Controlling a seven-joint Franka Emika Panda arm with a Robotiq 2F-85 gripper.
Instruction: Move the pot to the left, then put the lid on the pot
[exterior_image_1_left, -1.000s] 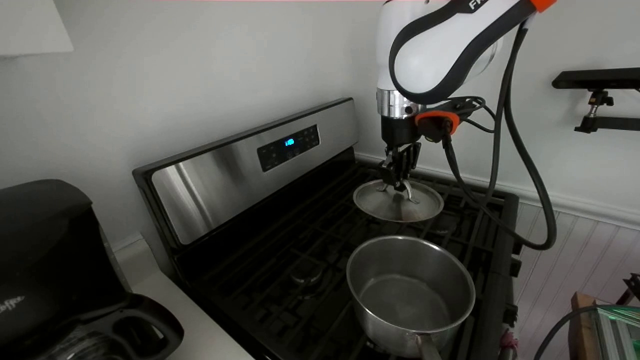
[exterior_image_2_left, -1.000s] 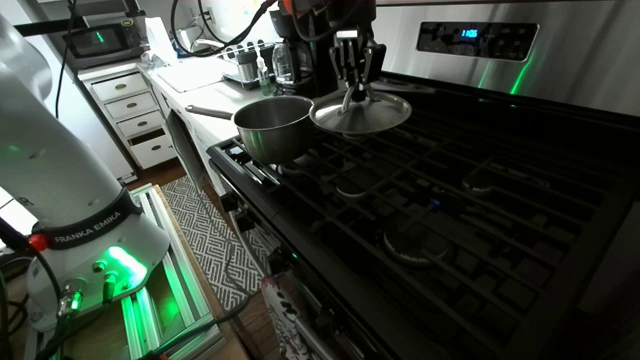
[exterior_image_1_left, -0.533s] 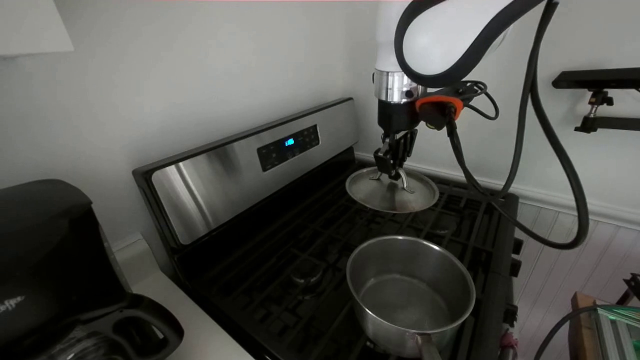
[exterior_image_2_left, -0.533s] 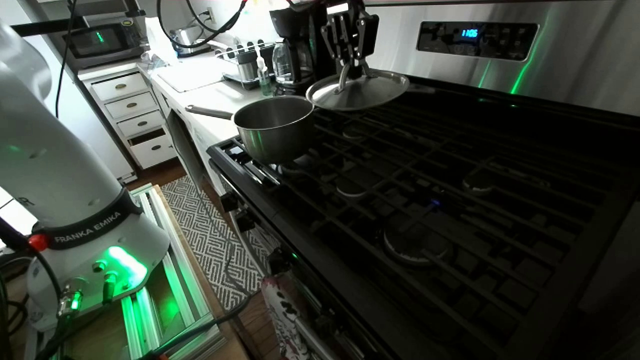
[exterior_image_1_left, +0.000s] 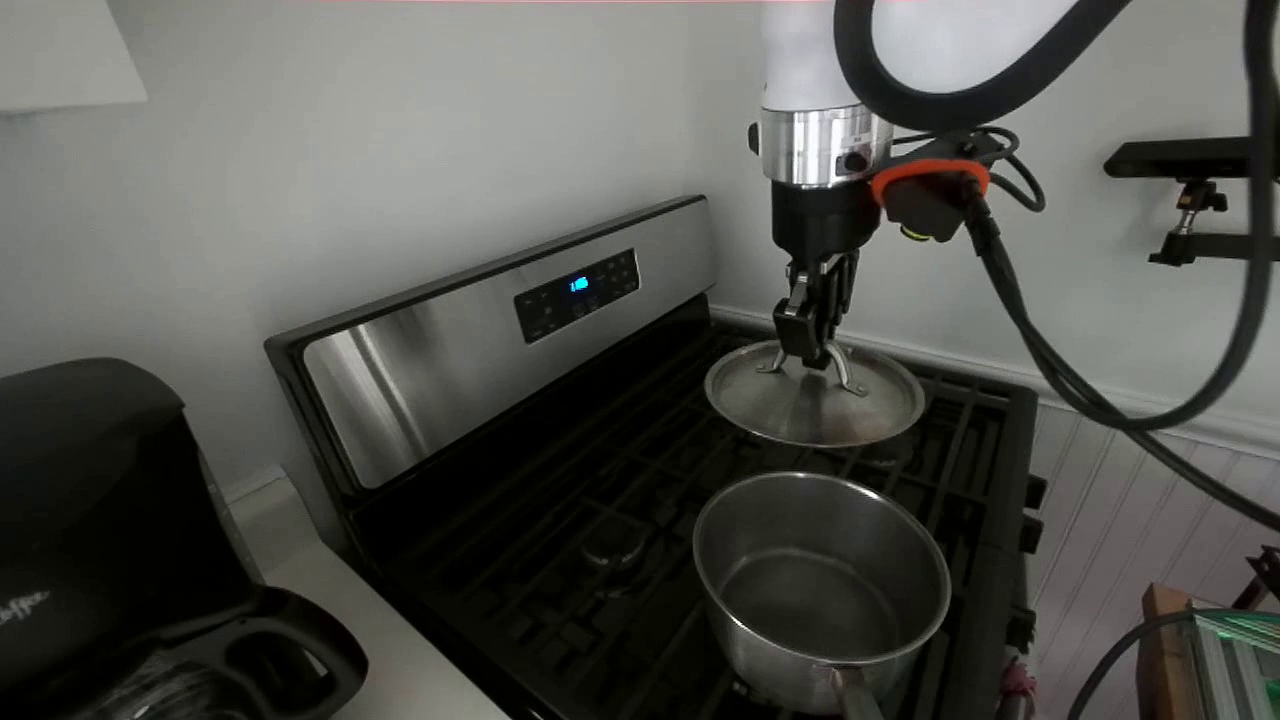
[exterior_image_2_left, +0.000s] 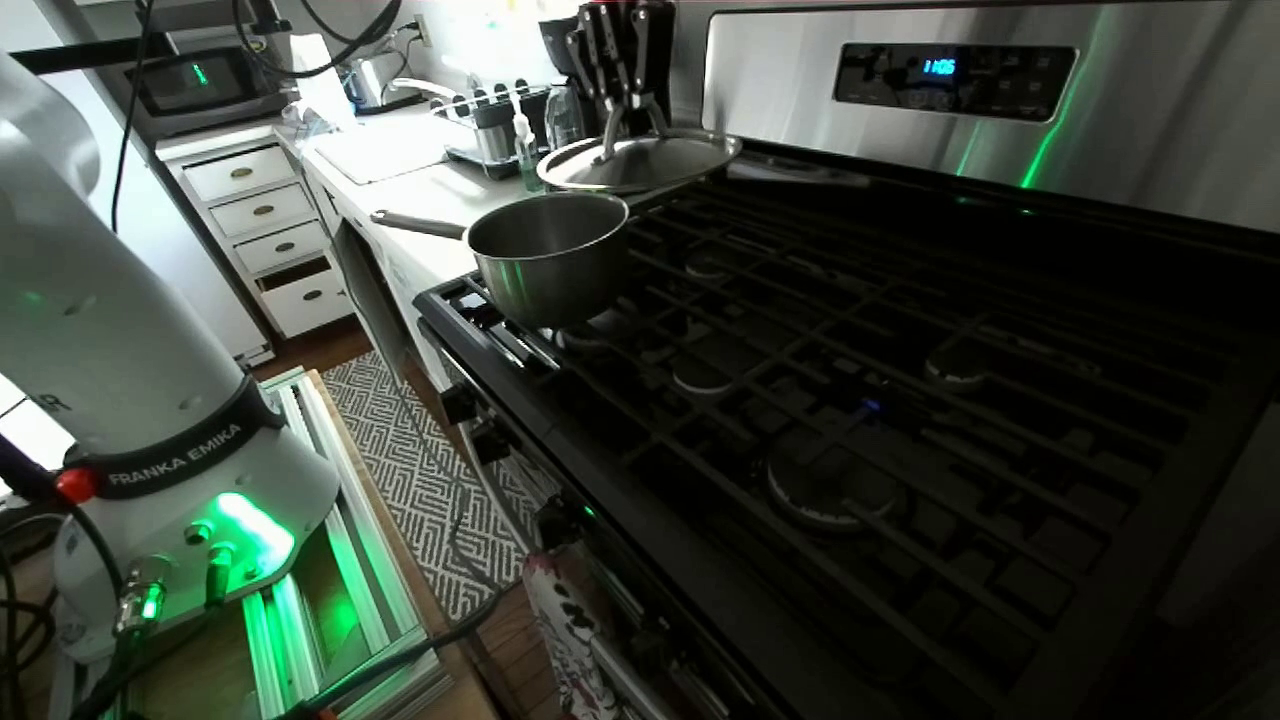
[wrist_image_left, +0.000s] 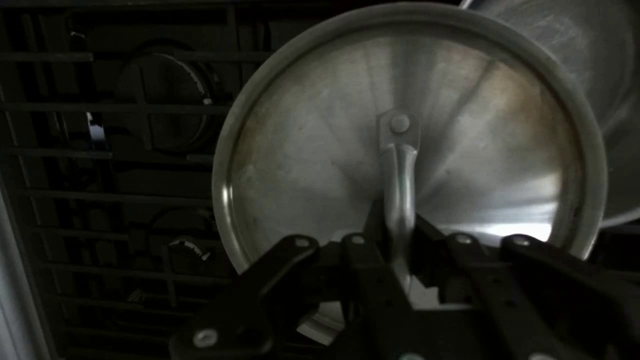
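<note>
The pot is a shiny steel saucepan, upright on the stove in both exterior views (exterior_image_1_left: 765, 655) (exterior_image_2_left: 550, 280), its long handle pointing away from the burners. My gripper (exterior_image_1_left: 805, 350) is shut on the loop handle of the lid, a round silver disc (exterior_image_1_left: 760, 405). The gripper also shows in an exterior view (exterior_image_2_left: 632, 110). The lid (exterior_image_2_left: 640, 170) hangs roughly level in the air, apart from the pot and behind it. In the wrist view the lid (wrist_image_left: 310, 150) fills the middle, the fingertips (wrist_image_left: 397, 225) pinch its handle, and the pot (wrist_image_left: 595, 80) is partly hidden behind it.
The black stove grates (exterior_image_2_left: 800, 400) spread around the pot. The stove's back panel (exterior_image_1_left: 450, 380) rises behind. A black coffee maker (exterior_image_1_left: 90, 520) stands on the counter beside the stove. The white counter (exterior_image_2_left: 400, 160) with a dish rack lies beyond the pot.
The gripper lifted the lid a little, then carried it toward the pot. The pot has not moved.
</note>
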